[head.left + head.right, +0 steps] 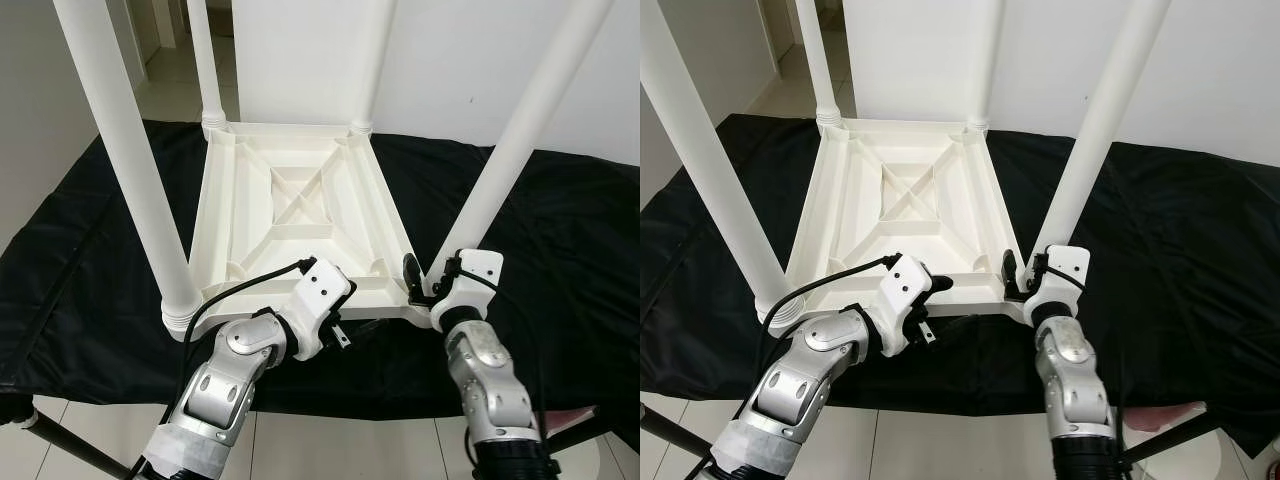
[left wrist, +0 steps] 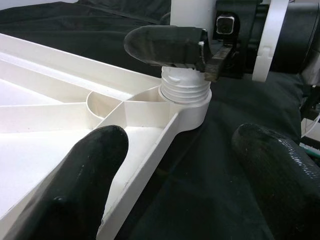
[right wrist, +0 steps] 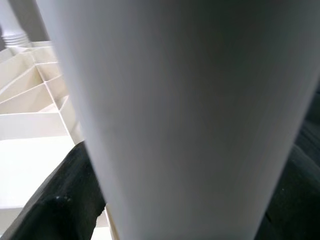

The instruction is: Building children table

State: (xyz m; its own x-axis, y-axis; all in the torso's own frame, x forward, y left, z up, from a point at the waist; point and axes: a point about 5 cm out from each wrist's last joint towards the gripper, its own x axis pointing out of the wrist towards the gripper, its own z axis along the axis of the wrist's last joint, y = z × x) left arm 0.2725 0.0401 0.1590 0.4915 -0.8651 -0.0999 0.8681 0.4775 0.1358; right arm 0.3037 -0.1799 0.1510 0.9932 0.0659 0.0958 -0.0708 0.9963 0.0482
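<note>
A white plastic children's table lies upside down on a black cloth, with all of its white legs standing up. My right gripper is at the base of the near right leg and open around it; in the right wrist view the leg runs between the black fingers. My left gripper is open, straddling the table's near rim, one finger over the ribbed underside and one over the cloth. The leg's threaded end sits in the corner socket.
The black cloth covers a wide work surface with free room to the right and left. A near left leg and two far legs rise high. White wall behind, tiled floor below, a black stand leg lower left.
</note>
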